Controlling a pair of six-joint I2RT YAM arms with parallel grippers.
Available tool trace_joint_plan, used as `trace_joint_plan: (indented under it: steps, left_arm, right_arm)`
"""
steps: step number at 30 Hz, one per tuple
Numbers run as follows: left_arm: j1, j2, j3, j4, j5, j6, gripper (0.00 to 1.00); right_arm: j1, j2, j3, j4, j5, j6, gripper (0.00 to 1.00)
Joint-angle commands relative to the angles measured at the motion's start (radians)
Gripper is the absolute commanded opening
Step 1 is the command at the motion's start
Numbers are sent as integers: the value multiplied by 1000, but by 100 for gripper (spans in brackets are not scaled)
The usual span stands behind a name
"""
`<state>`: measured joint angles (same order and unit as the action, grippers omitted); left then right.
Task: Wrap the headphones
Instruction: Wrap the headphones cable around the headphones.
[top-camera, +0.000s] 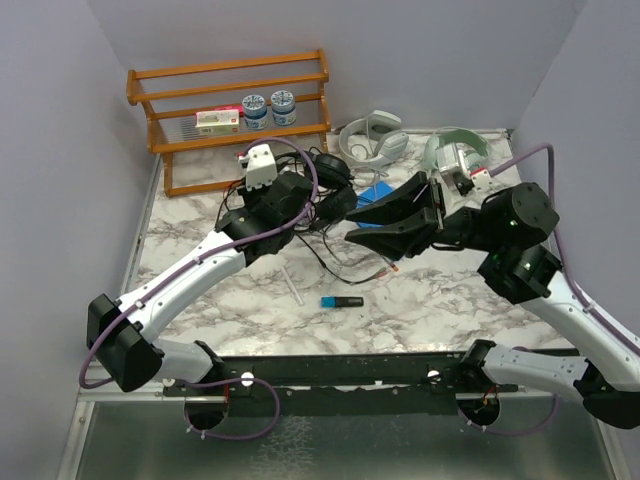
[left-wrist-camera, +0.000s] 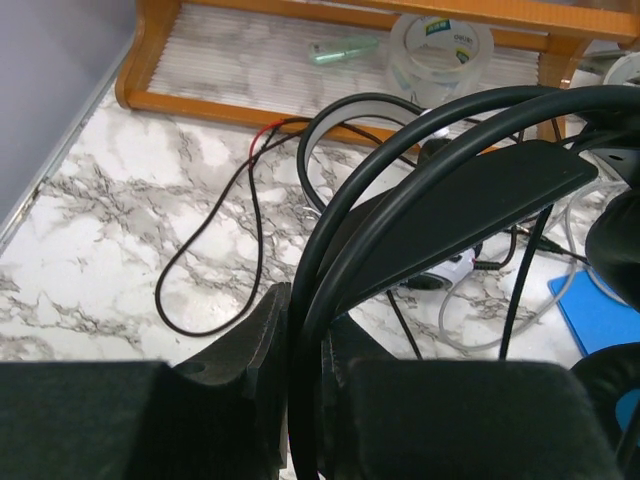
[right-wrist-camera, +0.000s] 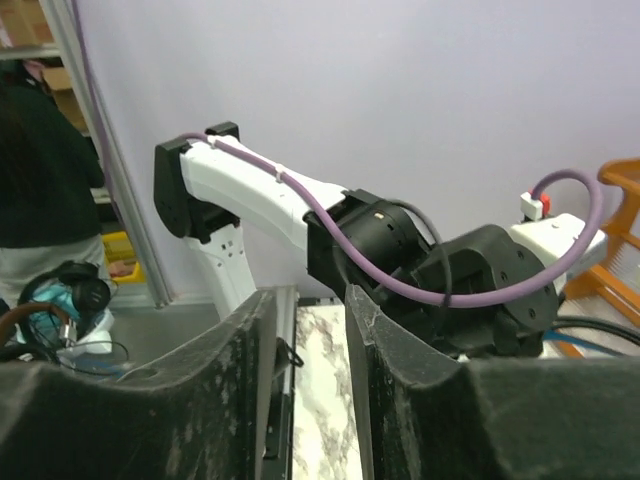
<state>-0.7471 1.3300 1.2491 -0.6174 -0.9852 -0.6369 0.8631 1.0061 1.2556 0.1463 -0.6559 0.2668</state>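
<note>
Wooden rack (top-camera: 230, 70) holds two jars (top-camera: 257, 112) and a box (top-camera: 218, 121); blue-black marker (top-camera: 342, 302) lies on marble table (top-camera: 440, 300)

Light soft, even, from overhead. Marble table (top-camera: 200, 300) bright, no hard glare; only faint shadows under my arms. Left wrist view: my left fingers (left-wrist-camera: 240, 390) and black headphones (left-wrist-camera: 450, 200) too close, slightly soft. Right wrist view: my right fingers (right-wrist-camera: 150, 400) dark, grainy, blurred; wall (right-wrist-camera: 400, 100) flat lilac.
</note>
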Motion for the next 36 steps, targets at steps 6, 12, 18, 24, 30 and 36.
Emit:
trace_joint_plan:
  steps: [6, 12, 18, 24, 30, 36]
  left_arm:
    - [6, -53, -51, 193, -36, 147, 0]
    - [6, -99, -42, 190, -7, 150, 0]
    - [6, -139, 14, 150, 70, 96, 0]
    - [6, -159, 156, 52, 179, 7, 0]
    - [6, -188, 272, -14, 271, -49, 0]
    - [6, -200, 375, -29, 361, -66, 0]
  right_arm:
    - [7, -133, 40, -300, 280, -228, 34]
    - [6, -128, -21, -434, 482, -281, 45]
    - [7, -168, -319, -278, 499, -212, 64]
    - [6, -251, -618, 36, 516, -185, 76]
    - [6, -252, -792, 275, 564, -170, 87]
    - [5, -151, -856, 476, 689, -142, 89]
